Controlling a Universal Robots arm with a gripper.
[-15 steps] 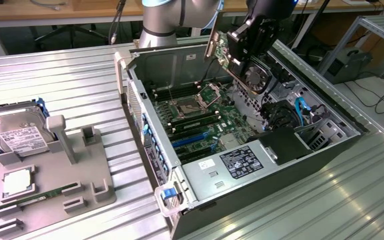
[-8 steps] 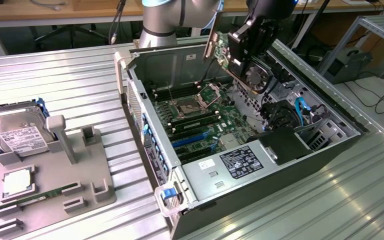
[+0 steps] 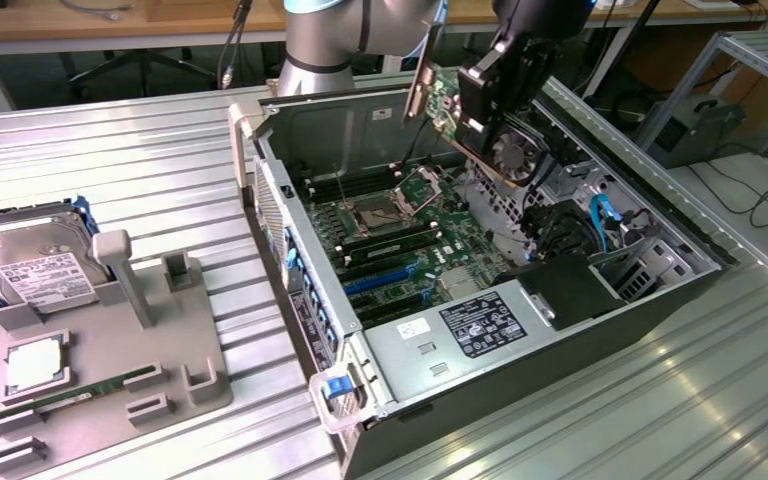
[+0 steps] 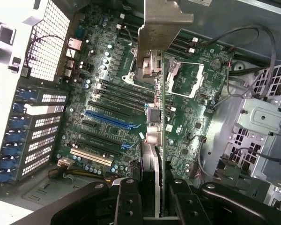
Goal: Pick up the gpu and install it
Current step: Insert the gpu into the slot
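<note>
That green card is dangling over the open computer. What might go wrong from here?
1. The gpu, clamped in the gripper, hangs tilted over the motherboard, its edge crosswise to the blue slot; pushed down like that, it might jam or bend.
2. Its silver bracket could knock the processor socket below.
3. Gripped only near its middle, the card may slip.

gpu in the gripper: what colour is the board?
Green board, black fan. The gpu shows best in the exterior view.
</note>
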